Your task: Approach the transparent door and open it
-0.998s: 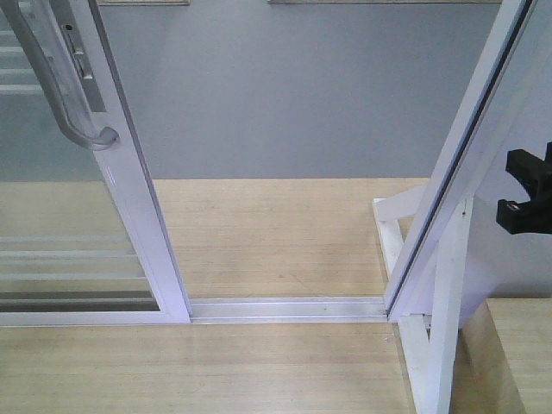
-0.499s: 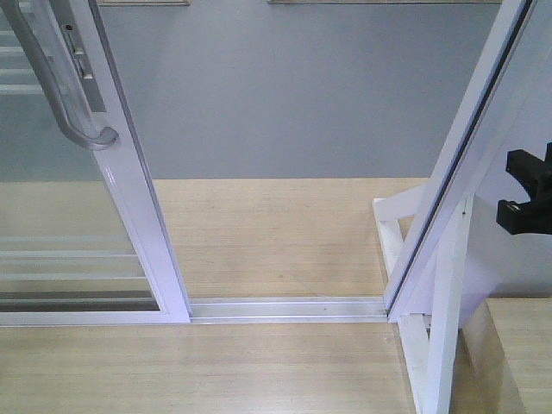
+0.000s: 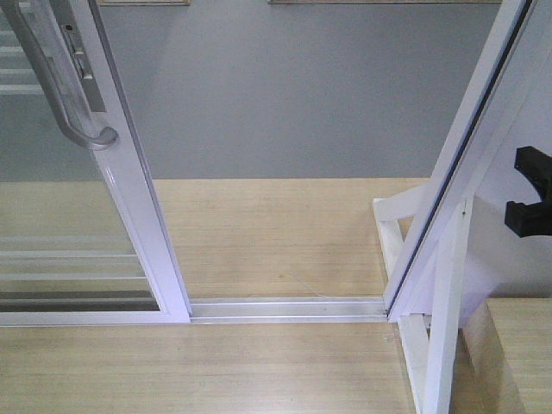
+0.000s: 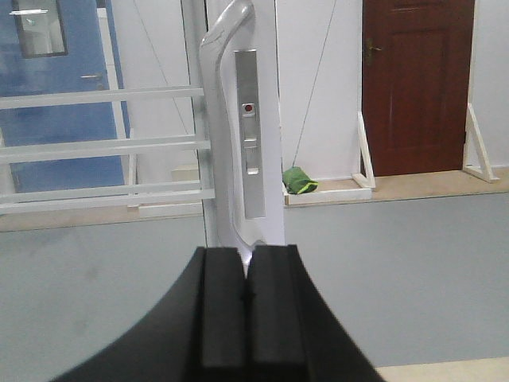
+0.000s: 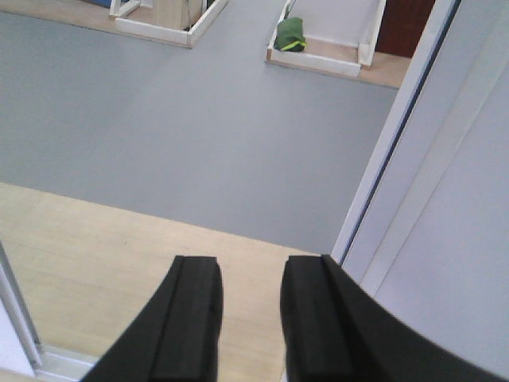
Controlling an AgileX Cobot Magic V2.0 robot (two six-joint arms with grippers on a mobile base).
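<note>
The transparent door (image 3: 129, 190) stands at the left of the front view, with its white frame, thin bars across the glass and curved grey handle (image 3: 52, 86). It is slid aside, leaving a gap to the white jamb post (image 3: 466, 147). In the left wrist view the handle (image 4: 223, 119) and lock plate rise straight ahead. My left gripper (image 4: 247, 251) is shut with nothing in it, its tips well short of the handle's lower end. My right gripper (image 5: 250, 267) is open and holds nothing. It hovers over the wooden floor beside the post (image 5: 398, 135) and shows black at the front view's right edge (image 3: 516, 190).
A metal floor track (image 3: 285, 306) crosses the doorway between door and post. White bracing struts (image 3: 431, 328) stand at the post's foot. Beyond lie grey floor, a green bundle (image 5: 290, 33) on a low platform and a brown door (image 4: 417, 79).
In the front view my right gripper has shifted slightly to the right. The door and its handle have not moved.
</note>
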